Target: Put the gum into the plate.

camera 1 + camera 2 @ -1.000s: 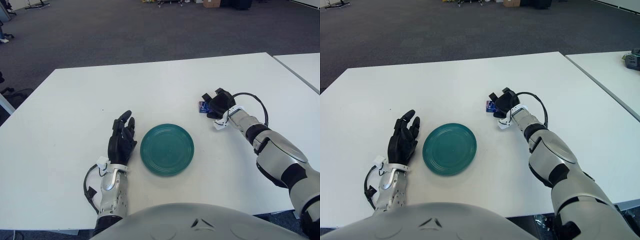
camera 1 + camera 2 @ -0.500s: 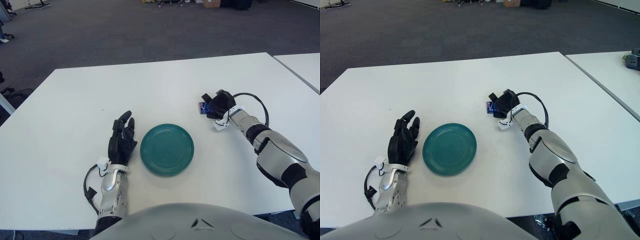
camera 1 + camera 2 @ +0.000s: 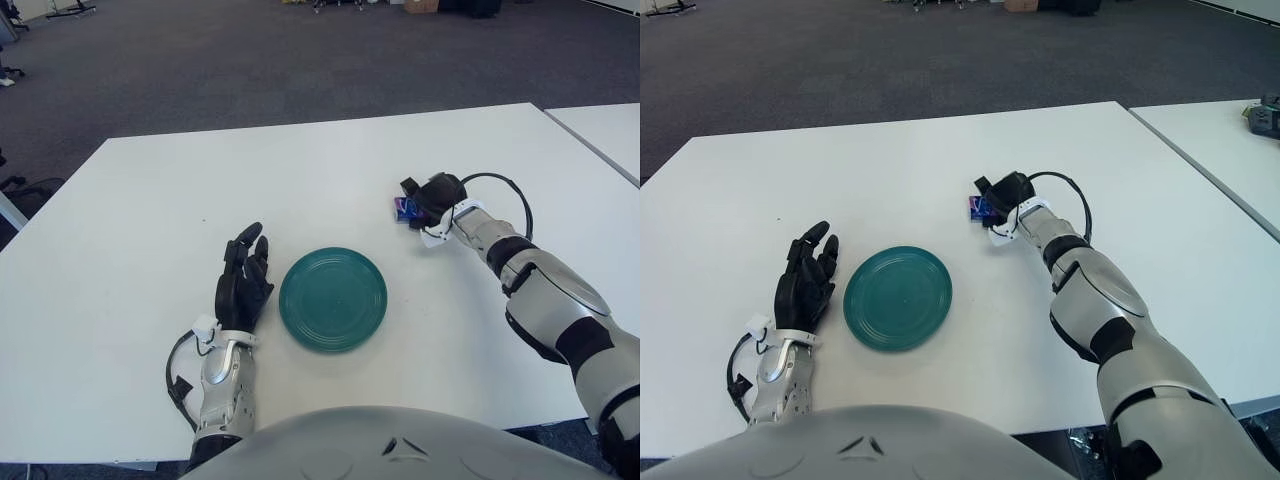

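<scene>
The right hand (image 3: pixel 432 197) has its black fingers curled around the gum (image 3: pixel 404 209), a small blue and purple pack that shows only at the left edge of the hand; whether the pack touches the table cannot be told. To the near left of this hand, well apart from it, lies 1 round teal plate (image 3: pixel 333 298) with a raised rim, and nothing is inside it. Just beside the plate, on its left side, is the left hand (image 3: pixel 243 281), with fingers straight and relaxed, holding nothing. Both hands are over 1 white table (image 3: pixel 150 210) with a smooth flat top. A 2nd white table (image 3: pixel 1230 150) stands to the right of the right hand, with a narrow gap between. Beyond the tables, the room has a dark grey carpet floor (image 3: pixel 250 60).
</scene>
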Robot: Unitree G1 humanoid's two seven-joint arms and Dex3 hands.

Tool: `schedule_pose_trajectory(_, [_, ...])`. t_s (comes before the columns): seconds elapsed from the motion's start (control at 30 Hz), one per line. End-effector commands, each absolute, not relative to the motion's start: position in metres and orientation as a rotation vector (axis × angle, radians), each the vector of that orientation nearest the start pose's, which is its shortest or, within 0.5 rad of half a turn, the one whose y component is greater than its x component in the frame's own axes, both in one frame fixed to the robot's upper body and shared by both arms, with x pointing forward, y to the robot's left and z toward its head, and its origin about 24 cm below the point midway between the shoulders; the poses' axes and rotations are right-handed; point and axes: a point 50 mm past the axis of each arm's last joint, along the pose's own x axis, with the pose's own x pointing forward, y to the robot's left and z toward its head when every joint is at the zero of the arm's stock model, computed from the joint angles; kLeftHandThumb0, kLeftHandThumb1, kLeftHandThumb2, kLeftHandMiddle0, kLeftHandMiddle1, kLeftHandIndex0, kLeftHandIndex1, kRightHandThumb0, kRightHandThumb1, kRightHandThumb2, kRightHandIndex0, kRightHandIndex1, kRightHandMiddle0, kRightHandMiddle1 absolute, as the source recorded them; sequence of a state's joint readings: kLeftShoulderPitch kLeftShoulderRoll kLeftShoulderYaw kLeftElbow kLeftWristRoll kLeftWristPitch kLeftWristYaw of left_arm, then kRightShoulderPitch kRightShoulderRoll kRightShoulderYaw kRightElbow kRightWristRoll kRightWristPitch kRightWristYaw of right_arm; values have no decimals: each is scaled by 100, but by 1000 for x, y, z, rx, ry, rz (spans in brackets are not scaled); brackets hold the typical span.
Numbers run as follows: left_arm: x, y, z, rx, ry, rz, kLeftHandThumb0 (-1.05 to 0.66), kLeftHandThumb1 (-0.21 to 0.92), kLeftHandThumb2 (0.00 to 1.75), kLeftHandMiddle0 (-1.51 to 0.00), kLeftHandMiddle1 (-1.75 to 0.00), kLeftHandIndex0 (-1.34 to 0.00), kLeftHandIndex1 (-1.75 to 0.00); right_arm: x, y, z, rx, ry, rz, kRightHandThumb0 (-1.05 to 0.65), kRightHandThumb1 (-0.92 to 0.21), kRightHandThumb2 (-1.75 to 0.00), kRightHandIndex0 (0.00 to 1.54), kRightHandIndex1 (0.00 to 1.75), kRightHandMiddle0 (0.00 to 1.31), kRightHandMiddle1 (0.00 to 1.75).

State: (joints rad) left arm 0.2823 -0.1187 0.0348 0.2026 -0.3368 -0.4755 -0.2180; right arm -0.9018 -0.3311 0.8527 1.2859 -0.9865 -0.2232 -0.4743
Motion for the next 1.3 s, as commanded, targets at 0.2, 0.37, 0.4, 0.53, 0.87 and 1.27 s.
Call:
schedule_pose_trajectory(0.2, [157, 148, -37, -425, 40, 139, -97, 92, 89, -23, 0, 0, -77, 388, -119, 116, -1566, -610, 232, -48, -92, -84, 66, 175, 56, 175])
schedule_pose_trajectory(0.37, [157, 150, -36, -409, 33, 142, -97, 92, 89, -23, 0, 0, -76, 377, -102, 129, -1465, -720, 254, -45, -92, -80, 60, 175, 56, 175])
schedule_pose_trajectory(0.4, [157, 150, -36, -408, 33, 142, -97, 92, 89, -23, 0, 0, -76, 375, -99, 131, -1453, -737, 263, -45, -92, -79, 60, 175, 57, 175])
schedule_pose_trajectory(0.53, [157, 150, -37, -391, 38, 135, -97, 92, 89, -22, 0, 0, -75, 362, -88, 129, -1401, -755, 325, -46, -92, -78, 59, 175, 57, 175])
schedule_pose_trajectory(0.87, [160, 151, -41, -390, 49, 112, -96, 92, 92, -22, 0, 0, -73, 335, -68, 114, -1370, -784, 459, -45, -92, -82, 59, 175, 57, 175])
schedule_pose_trajectory(1.27, [160, 154, -41, -335, 55, 132, -94, 92, 94, -28, -2, 0, -81, 298, -54, 110, -1430, -915, 600, -37, -77, -74, 61, 175, 30, 175])
